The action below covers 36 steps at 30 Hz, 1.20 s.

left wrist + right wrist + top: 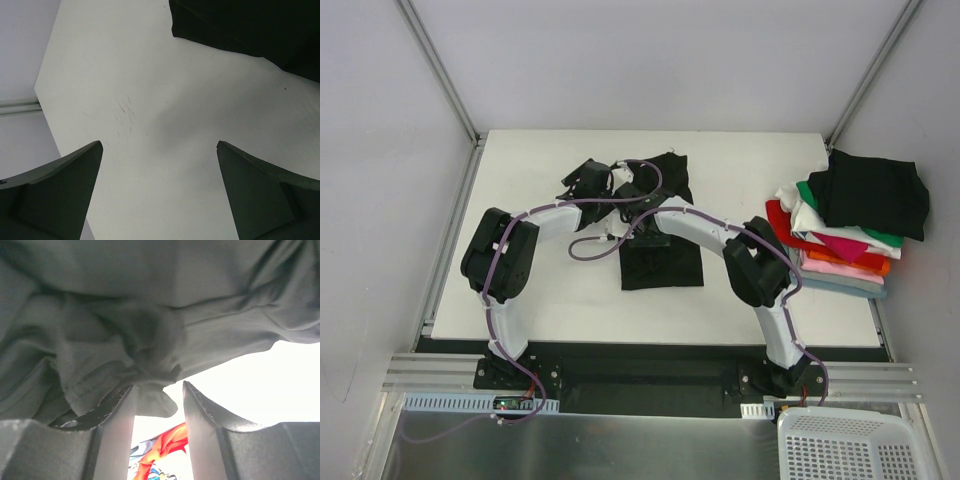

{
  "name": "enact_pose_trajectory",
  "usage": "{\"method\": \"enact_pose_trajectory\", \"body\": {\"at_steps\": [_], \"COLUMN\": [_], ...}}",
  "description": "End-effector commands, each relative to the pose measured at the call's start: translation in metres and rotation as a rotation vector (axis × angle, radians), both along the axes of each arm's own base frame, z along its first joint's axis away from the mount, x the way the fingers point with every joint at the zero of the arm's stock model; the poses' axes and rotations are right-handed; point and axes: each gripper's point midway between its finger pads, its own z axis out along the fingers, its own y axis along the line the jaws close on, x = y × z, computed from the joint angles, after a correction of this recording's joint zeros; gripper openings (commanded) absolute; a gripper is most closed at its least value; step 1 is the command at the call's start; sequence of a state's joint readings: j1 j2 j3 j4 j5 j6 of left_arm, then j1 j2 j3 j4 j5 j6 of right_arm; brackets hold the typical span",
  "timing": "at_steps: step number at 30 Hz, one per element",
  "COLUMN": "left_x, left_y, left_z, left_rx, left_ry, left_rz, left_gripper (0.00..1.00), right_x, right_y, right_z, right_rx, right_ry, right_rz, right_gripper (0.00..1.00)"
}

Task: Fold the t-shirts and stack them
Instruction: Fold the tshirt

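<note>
One black t-shirt (660, 268) lies in the middle of the table (550, 300). Its near part is spread flat as a dark rectangle. Its far part is bunched up in loose folds under my two wrists. Seen from my right wrist, this shirt (150, 315) fills the upper part of the view as crumpled grey-black cloth, gathered to a knot just at my fingertips. My right gripper (159, 387) has its fingers partly open with a lobe of that cloth loose between the tips, and more of it hangs over one finger (117, 410). I do not read that as a pinch on the shirt. Below the lobe, in the narrow gap between the fingers, a patch of orange and red (167, 440) shows against bright white, and I cannot tell what it is.

My left gripper (159, 145) is spread wide with nothing between its fingers. It looks onto bare white table (150, 100), and the edge of the black shirt (250, 25) shows only in the far corner of that view.

Well apart from all this, at the table's right edge, stands the stack of folded t-shirts (840, 245), a black one (875, 192) on top and green, white, red, pink, orange and blue-grey layers showing beneath. A white plastic basket (860, 445) sits off the table by my right base.
</note>
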<state>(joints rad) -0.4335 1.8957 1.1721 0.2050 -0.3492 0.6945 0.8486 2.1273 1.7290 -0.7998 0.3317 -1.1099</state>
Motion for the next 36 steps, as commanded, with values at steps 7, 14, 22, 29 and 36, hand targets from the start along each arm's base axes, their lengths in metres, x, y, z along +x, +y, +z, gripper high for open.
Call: {"method": "enact_pose_trajectory", "body": {"at_steps": [7, 14, 22, 29, 36], "left_x": [0.008, 0.013, 0.014, 0.016, 0.017], "left_y": [-0.010, -0.008, -0.004, -0.006, -0.008], "left_z": [0.014, 0.016, 0.022, 0.023, 0.028], "left_rx": [-0.018, -0.012, -0.003, -0.007, -0.041], "left_ry": [-0.044, -0.063, -0.083, -0.085, -0.085], "left_rz": [-0.016, 0.008, 0.022, 0.017, 0.019], "left_gripper": [0.99, 0.99, 0.99, 0.99, 0.99], "right_x": [0.045, 0.050, 0.021, -0.044, -0.080], "right_y": [-0.004, -0.012, -0.032, -0.039, -0.030], "right_z": [0.031, 0.065, 0.098, 0.095, 0.069], "right_rx": [0.006, 0.035, 0.044, 0.104, 0.157], "right_ry": [-0.164, -0.254, -0.316, -0.225, -0.137], "right_rz": [-0.050, -0.103, -0.152, -0.147, -0.128], "right_gripper": [0.45, 0.45, 0.45, 0.46, 0.45]}}
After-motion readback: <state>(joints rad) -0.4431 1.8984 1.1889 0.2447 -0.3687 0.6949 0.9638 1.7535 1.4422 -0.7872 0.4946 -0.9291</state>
